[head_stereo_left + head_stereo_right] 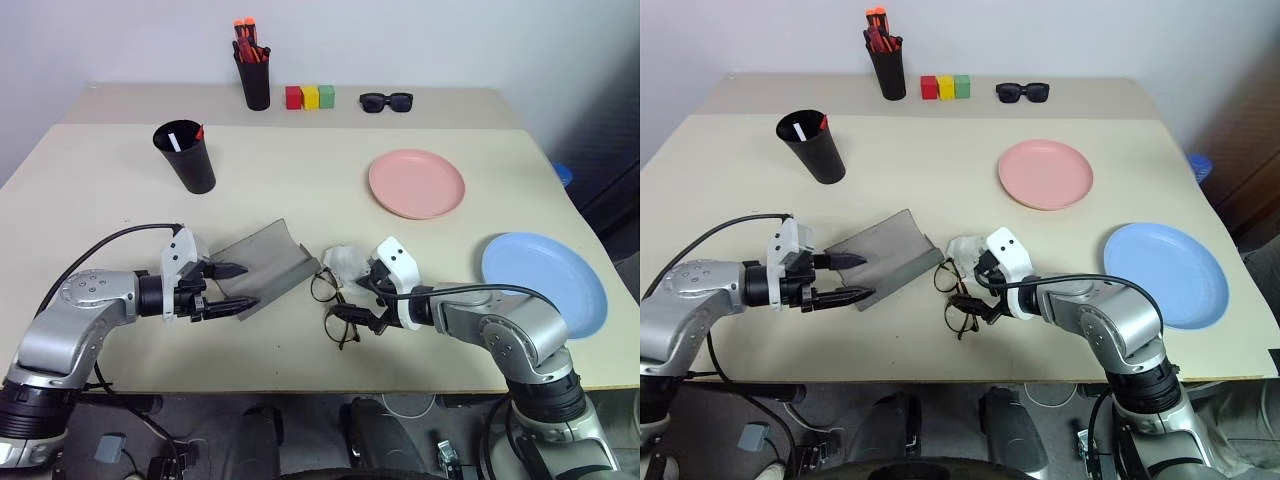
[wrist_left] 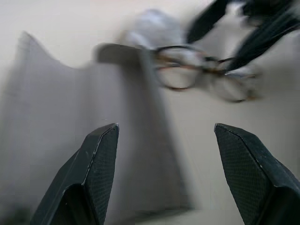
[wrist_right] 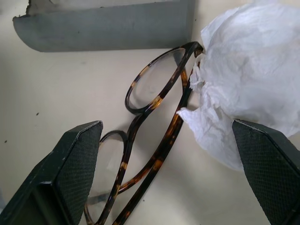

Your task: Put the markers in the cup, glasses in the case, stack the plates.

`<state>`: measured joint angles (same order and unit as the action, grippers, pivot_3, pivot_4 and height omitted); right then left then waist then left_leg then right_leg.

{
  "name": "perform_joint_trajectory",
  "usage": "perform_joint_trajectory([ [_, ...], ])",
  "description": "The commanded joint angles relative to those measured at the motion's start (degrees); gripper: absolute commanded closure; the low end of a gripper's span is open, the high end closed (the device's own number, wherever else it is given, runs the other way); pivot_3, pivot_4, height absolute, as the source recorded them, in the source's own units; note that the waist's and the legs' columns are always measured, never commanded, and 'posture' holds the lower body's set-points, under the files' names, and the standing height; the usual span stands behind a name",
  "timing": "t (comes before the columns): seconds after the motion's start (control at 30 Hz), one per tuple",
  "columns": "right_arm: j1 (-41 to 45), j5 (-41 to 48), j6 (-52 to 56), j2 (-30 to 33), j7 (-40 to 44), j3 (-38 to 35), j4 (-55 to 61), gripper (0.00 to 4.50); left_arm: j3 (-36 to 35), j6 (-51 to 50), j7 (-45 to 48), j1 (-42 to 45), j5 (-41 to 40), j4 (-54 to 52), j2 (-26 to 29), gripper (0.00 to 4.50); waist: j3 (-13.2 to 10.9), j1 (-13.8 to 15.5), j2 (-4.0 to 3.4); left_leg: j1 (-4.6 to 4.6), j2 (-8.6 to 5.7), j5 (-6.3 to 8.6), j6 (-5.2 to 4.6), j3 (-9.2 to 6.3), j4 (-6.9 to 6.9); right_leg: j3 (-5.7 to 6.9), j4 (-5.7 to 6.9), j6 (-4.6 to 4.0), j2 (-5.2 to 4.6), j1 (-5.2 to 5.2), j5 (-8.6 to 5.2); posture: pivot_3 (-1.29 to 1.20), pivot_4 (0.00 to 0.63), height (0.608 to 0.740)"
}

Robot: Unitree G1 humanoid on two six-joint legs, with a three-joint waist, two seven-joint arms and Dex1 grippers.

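The grey case (image 1: 262,266) lies open on the table. My left gripper (image 1: 248,286) hovers open at its near left edge, over the case (image 2: 70,140). The thin dark-rimmed glasses (image 1: 335,306) lie on the table just right of the case. My right gripper (image 1: 366,300) stands open over them, one finger on each side of the glasses (image 3: 154,93) without touching. The black cup (image 1: 186,157) at the back left holds a white marker (image 1: 174,141) and a red-tipped marker (image 1: 199,132). The pink plate (image 1: 416,184) and the blue plate (image 1: 545,283) lie apart on the right.
A crumpled white tissue (image 1: 345,260) lies against the glasses' far side. Along the back edge stand a black holder of orange-topped markers (image 1: 253,68), three coloured blocks (image 1: 309,96) and black sunglasses (image 1: 386,101). The blue plate lies near the table's right edge.
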<state>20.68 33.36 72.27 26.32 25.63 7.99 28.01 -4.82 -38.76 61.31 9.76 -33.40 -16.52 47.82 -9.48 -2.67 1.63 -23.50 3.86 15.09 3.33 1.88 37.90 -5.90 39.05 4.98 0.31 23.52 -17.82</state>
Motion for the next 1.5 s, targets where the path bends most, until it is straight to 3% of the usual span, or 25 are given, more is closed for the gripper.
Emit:
perform_joint_trajectory([
  [0.03, 0.3, 0.0, -1.4, -0.4, -0.3, -0.8, 1.4, 0.00, -0.1, -5.7, -5.1, 1.8, -1.4, -2.9, -0.6, 1.18, 0.0, 0.0, 0.01, 0.00, 0.00, 0.00, 0.00, -0.01, 0.01, 0.00, 0.00, 0.02, 0.00, -0.02, 0.01, 0.00, 0.150, 0.740],
  [0.33, 0.4, -0.5, -2.6, -0.5, -0.2, -0.2, 1.0, 0.00, 6.1, -10.8, -9.5, 1.9, 0.4, -2.8, -2.1, 1.18, 0.0, 0.0, 0.00, 0.00, -0.01, 0.00, 0.00, 0.00, 0.00, 0.00, 0.00, 0.04, 0.01, 0.01, 0.01, 0.00, 0.150, 0.740],
  [0.43, 0.4, -0.1, -2.2, -0.1, 0.2, -0.6, 1.3, 0.00, 7.2, -10.5, -10.8, 2.4, 1.6, -1.4, -3.0, 2.01, 0.0, 0.0, 0.00, 0.00, -0.01, 0.00, 0.00, 0.00, 0.00, -0.01, -0.01, -0.01, 0.01, 0.01, -0.02, 0.00, 0.150, 0.740],
  [0.6, 0.1, 1.6, -2.2, 2.1, 3.2, -0.9, 2.7, 0.00, 8.3, -8.1, -11.1, 3.1, 3.5, -0.1, -4.0, 4.47, 0.0, 0.1, 0.00, 0.00, -0.02, 0.00, 0.00, 0.01, 0.00, -0.02, -0.01, -0.05, 0.00, 0.01, -0.04, 0.00, 0.150, 0.740],
  [0.7, 0.1, 2.3, -2.6, 2.9, 4.4, -0.9, 3.2, 0.00, 9.1, -5.7, -10.7, 3.1, 5.2, 0.2, -3.6, 4.47, 0.0, 0.1, 0.00, 0.00, -0.02, 0.00, 0.00, -0.01, 0.00, -0.02, -0.01, -0.06, 0.01, 0.00, -0.04, 0.00, 0.150, 0.740],
  [0.87, 0.2, 2.5, -3.6, 3.7, 5.7, -1.0, 3.2, 0.00, 10.7, 11.3, -2.2, 2.8, 11.6, 3.9, -0.3, 4.47, 0.0, 0.1, -0.01, 0.01, -0.02, 0.00, 0.00, 0.03, -0.01, -0.04, -0.02, -0.10, 0.00, 0.03, -0.06, 0.00, 0.150, 0.740],
  [1.0, 0.5, 2.0, -4.8, 4.2, 6.1, -0.5, 2.5, 0.00, 13.2, 21.2, 3.2, 7.3, 17.6, 13.2, 1.7, 4.47, 0.0, 0.2, -0.03, 0.00, -0.02, 0.00, 0.00, 0.06, -0.02, -0.04, -0.03, -0.17, 0.00, 0.05, -0.10, 0.00, 0.150, 0.740],
  [1.37, 0.9, 0.9, -6.1, 4.3, 6.1, 0.2, 0.8, 0.00, 18.0, 34.3, 18.8, 20.7, 21.8, 32.7, -1.7, 4.47, 0.0, 0.1, -0.03, -0.08, -0.03, 0.06, -0.10, 0.16, -0.02, -0.07, -0.08, -0.11, 0.00, 0.10, -0.10, 0.00, 0.150, 0.740],
  [1.5, 0.8, 1.4, -4.5, 4.1, 5.5, -0.7, 1.1, 0.00, 17.8, 36.2, 18.6, 22.4, 23.8, 35.5, -2.9, 3.13, 0.0, 0.1, -0.03, -0.09, -0.02, 0.09, -0.16, 0.15, -0.03, -0.07, -0.08, 0.02, 0.01, 0.12, -0.04, 0.00, 0.150, 0.740],
])
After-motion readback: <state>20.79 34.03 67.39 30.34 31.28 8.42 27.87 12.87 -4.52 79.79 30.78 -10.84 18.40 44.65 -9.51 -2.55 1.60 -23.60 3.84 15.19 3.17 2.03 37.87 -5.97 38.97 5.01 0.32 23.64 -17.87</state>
